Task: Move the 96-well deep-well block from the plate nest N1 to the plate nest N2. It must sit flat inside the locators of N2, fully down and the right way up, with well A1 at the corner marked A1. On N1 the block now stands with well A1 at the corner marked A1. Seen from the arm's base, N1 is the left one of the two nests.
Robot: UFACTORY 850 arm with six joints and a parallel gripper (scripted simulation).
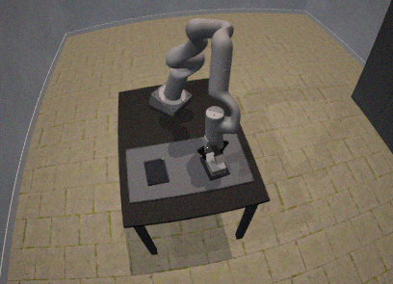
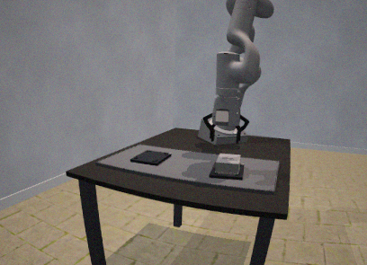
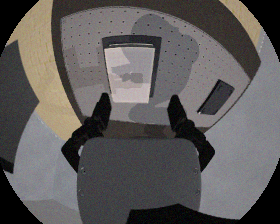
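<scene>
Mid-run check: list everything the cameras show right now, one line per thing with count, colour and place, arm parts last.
Table: one, dark brown, middle of the tiled floor.
Mat: one, grey, on the table's front half.
Deep-well block: one, light grey, on its nest at the right of the mat in the exterior view.
Plate nest under the block: one, black.
Bare plate nest: one, black, at the mat's other end.
Dark panel: one, near-black, by the right wall in the top view.
Arm: one, grey, base bolted at the table's rear.
Gripper: one, black fingers, open, above the block, holding nothing.
</scene>
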